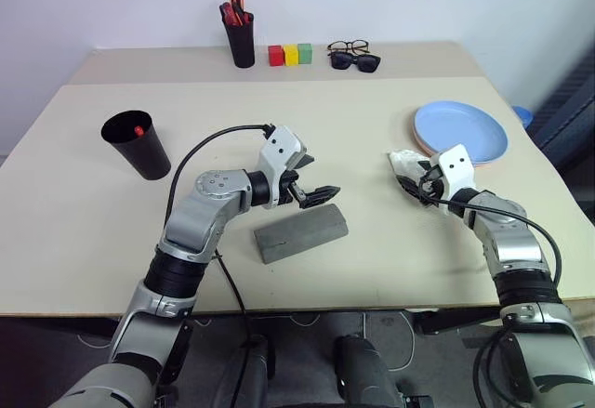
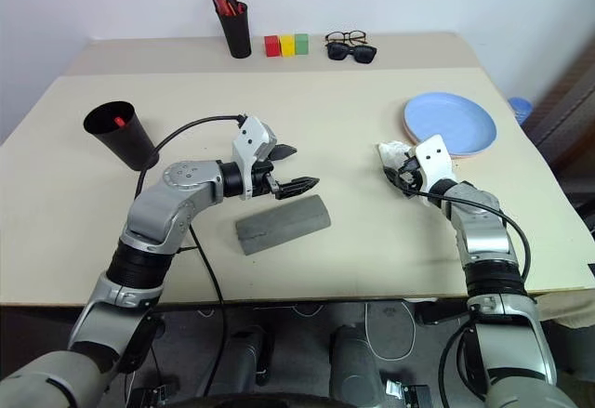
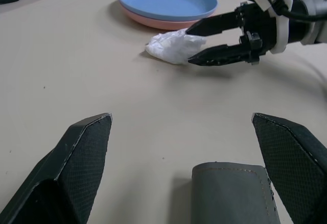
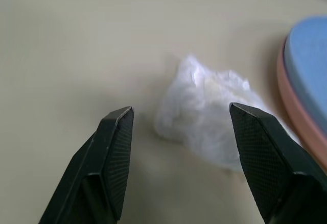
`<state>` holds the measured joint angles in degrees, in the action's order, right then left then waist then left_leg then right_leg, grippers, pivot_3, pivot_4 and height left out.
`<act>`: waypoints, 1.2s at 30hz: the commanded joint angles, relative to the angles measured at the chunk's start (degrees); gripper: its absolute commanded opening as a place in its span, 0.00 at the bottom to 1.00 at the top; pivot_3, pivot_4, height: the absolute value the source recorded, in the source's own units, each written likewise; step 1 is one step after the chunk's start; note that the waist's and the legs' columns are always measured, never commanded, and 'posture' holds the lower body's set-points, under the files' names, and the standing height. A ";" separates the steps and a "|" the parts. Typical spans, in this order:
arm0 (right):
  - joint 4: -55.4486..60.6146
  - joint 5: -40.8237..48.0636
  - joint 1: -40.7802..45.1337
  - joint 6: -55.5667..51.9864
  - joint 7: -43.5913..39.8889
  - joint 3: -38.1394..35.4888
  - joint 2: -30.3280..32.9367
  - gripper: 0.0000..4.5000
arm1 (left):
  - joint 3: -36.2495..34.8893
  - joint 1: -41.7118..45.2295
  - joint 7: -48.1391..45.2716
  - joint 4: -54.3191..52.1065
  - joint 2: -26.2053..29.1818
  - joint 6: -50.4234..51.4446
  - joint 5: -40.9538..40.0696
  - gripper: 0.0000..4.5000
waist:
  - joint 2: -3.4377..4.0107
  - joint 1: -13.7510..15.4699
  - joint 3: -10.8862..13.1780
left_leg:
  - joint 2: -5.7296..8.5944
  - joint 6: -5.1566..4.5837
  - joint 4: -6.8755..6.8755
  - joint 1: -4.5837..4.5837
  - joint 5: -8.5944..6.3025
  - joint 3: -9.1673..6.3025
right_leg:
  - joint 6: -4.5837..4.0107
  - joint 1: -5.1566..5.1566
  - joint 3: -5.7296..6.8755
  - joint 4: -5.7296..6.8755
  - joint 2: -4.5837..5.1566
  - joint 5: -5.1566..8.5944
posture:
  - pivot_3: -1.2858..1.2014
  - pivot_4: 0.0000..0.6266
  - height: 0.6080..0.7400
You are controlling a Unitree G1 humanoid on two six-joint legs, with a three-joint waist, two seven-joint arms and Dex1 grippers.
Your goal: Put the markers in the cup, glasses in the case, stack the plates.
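Right wrist view shows the right gripper (image 4: pixel 179 127) spread around a crumpled white wad (image 4: pixel 204 109), beside the plates (image 4: pixel 306 81). Left gripper (image 3: pixel 181 127) gapes wide, hanging just over the case (image 3: pixel 232 193).

You have a matt beige table (image 1: pixel 372 259) under everything, smooth and without shine. The grey case (image 1: pixel 300 232) looks like soft felt with a stitched edge, while the stacked plates (image 1: pixel 462 130) and the black cup (image 1: pixel 138 145) read as smooth plastic. The crumpled white wad (image 4: pixel 204 109) looks like thin crinkled paper or film, and each gripper finger (image 3: pixel 84 163) wears a finely dimpled black pad.
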<state>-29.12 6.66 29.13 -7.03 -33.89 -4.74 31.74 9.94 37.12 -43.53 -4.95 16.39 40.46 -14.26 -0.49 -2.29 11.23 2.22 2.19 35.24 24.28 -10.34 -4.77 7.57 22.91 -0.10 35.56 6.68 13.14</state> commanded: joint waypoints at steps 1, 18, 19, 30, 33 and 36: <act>-4.14 -1.32 2.77 2.78 2.64 -0.41 -1.22 0.67 | -0.55 1.10 0.21 -2.04 0.80 -0.82 -0.68 1.00 | 0.00 -0.11 0.00 | 0.00 0.00 0.00 0.00 0.00 0.00 | 0.00 0.00 0.00 0.00 0.00 0.00 | 0.52 0.24 1.00; -32.22 -6.08 15.11 12.62 8.18 1.20 -4.39 0.00 | -2.01 -2.64 4.38 -8.67 4.27 3.27 -2.64 1.00 | -0.25 0.16 -0.14 | 0.01 0.01 -0.08 -0.71 -0.02 -0.04 | -0.25 -0.87 0.00 -0.31 0.01 0.14 | 0.52 0.24 1.00; -31.41 -5.88 15.07 13.15 8.09 1.05 -4.41 0.00 | -1.97 -2.68 4.56 -8.81 4.21 3.33 -2.74 1.00 | -0.25 0.09 -0.14 | 0.01 0.01 -0.10 -0.71 -0.02 -0.04 | -0.25 -0.87 0.00 -0.31 0.01 0.14 | 0.52 0.24 1.00; -22.85 -3.17 18.75 18.17 6.13 -2.47 -0.35 0.00 | -1.29 -2.62 5.36 -8.10 3.38 2.62 -3.56 1.00 | -0.10 -0.22 -0.03 | 0.00 0.01 -0.25 -0.55 -0.02 -0.01 | -0.03 -0.52 -0.01 -0.23 0.00 0.05 | 0.52 0.24 1.00; -30.34 -4.65 22.92 20.27 7.50 -2.51 2.40 0.00 | -1.19 -2.71 5.63 -8.10 2.81 2.32 -3.41 1.00 | -0.12 -0.13 -0.02 | 0.00 0.01 -0.24 -0.54 -0.02 0.01 | -0.20 -0.54 -0.01 -0.28 0.01 0.15 | 0.52 0.24 1.00; -37.75 -5.92 27.53 20.86 8.89 -2.29 4.80 0.13 | -1.29 -2.66 5.91 -8.07 2.54 1.85 -3.20 1.00 | -0.12 -0.14 -0.02 | 0.00 0.01 -0.24 -0.51 -0.02 0.00 | -0.23 -0.55 -0.01 -0.34 0.01 0.16 | 0.52 0.24 1.00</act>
<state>-64.53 1.26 54.50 12.67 -26.09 -6.07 35.06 9.04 33.90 -38.02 -11.64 19.14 43.75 -16.98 -0.62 -2.42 11.21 2.22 2.19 34.99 23.79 -10.37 -4.76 7.33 22.37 -0.10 35.20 6.69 13.30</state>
